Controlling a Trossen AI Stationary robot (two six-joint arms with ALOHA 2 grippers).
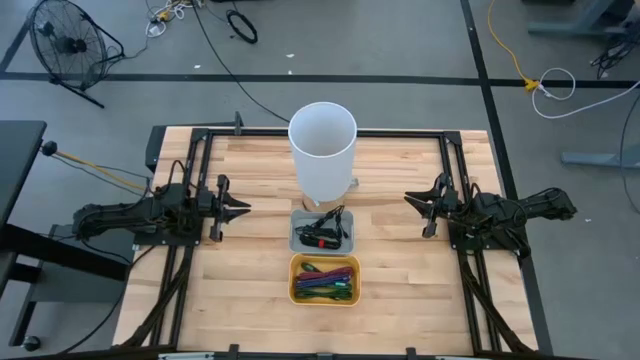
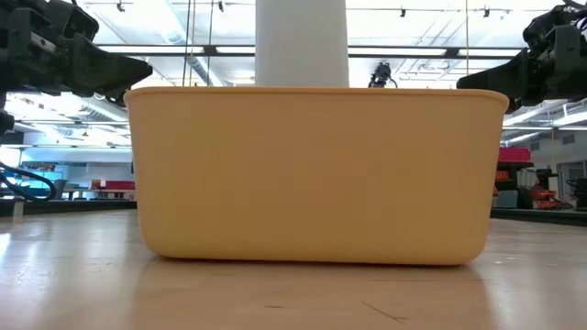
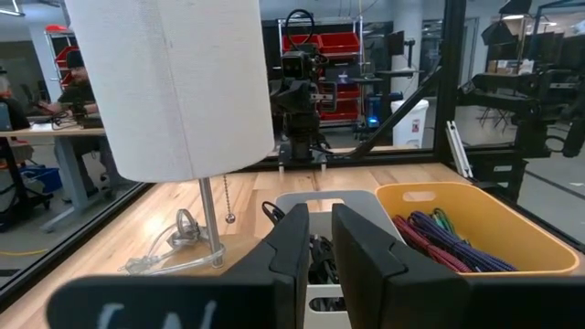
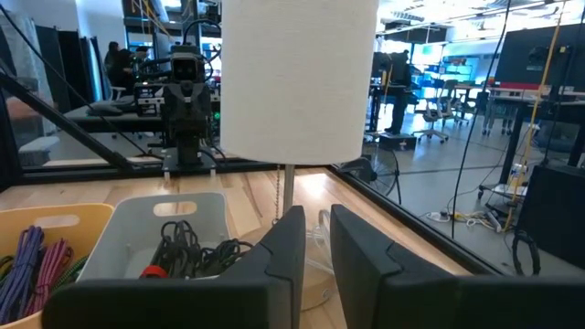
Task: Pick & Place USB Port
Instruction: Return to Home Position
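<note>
A grey bin point(image 1: 297, 240) at the table's middle holds tangled black cables with a red piece point(image 1: 322, 240), which also show in the right wrist view point(image 4: 178, 249). Just nearer sits a yellow bin point(image 1: 296, 285) with several coloured cables point(image 1: 326, 282); its wall fills the low view point(image 2: 312, 174). My left gripper point(image 1: 243, 209) point(image 3: 320, 224) hovers left of the grey bin, fingers together and holding nothing. My right gripper point(image 1: 410, 200) point(image 4: 317, 224) hovers to the bin's right, also shut and empty. Both point toward the middle of the table.
A lamp with a tall white shade point(image 1: 322, 150) stands just beyond the grey bin, its pull chain point(image 3: 226, 196) hanging and a clear cord point(image 3: 169, 247) lying by its base. A black frame point(image 1: 400, 133) runs around the wooden table. Bare wood lies between each gripper and the bins.
</note>
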